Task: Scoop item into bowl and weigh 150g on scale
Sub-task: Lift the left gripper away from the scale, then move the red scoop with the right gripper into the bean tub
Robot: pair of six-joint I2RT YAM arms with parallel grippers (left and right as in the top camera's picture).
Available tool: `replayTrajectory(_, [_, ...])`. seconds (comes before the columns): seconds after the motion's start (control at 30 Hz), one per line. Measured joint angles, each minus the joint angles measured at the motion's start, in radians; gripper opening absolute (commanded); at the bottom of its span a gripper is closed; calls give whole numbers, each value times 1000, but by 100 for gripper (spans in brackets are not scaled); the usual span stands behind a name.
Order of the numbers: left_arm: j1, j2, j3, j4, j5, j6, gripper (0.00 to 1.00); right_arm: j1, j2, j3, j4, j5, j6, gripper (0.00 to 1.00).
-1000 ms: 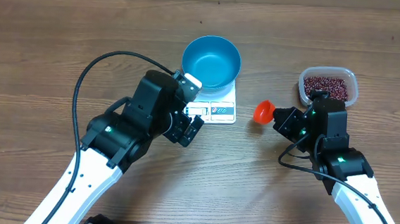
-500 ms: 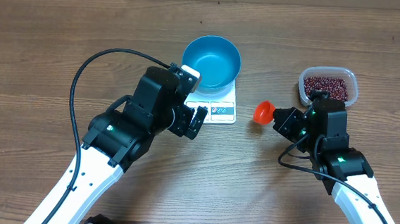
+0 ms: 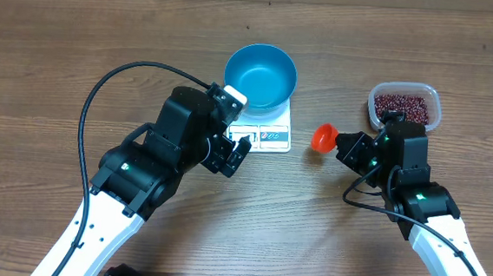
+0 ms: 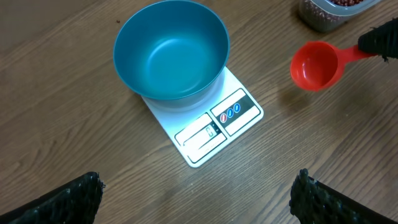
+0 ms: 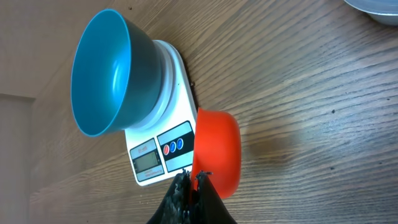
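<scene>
Wood-grain table (image 3: 43, 54) runs under everything in the overhead view. At the far left a black cable (image 3: 91, 114) loops off the left arm. The left gripper (image 3: 235, 152) hangs at about 7 o'clock from the scale (image 3: 268, 138), its jaws spread wide apart and holding nothing. In the left wrist view the two black fingertips (image 4: 81, 194) sit at opposite bottom corners.

The white scale lies near the table's middle, with its display and buttons along its 6 o'clock edge. The blue bowl (image 3: 260, 76) stands upright on the scale's 12 o'clock half and overhangs it.

At 3 o'clock from the scale, well apart from it, is a red-orange scoop (image 3: 324, 137). The right gripper (image 3: 350, 148) has its jaws pinched together on the scoop's handle. The cup is clear of the wood.

At 2 o'clock from the scoop stands a clear plastic tub (image 3: 433, 97) with the dark red-brown beans (image 3: 401, 104) heaped inside.
</scene>
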Motion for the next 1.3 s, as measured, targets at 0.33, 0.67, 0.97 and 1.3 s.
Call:
replayTrajectory(0.33, [0, 0, 0, 0, 0, 3, 100, 0, 0, 0, 0, -6, 0, 4])
replayTrajectory(0.67, [0, 0, 0, 0, 0, -3, 99, 0, 0, 0, 1, -6, 0, 4])
replayTrajectory(0.97, [0, 0, 0, 0, 0, -21, 99, 0, 0, 0, 1, -6, 0, 4])
replayTrajectory(1.3, [0, 0, 0, 0, 0, -21, 100, 0, 0, 0, 2, -19, -16, 4])
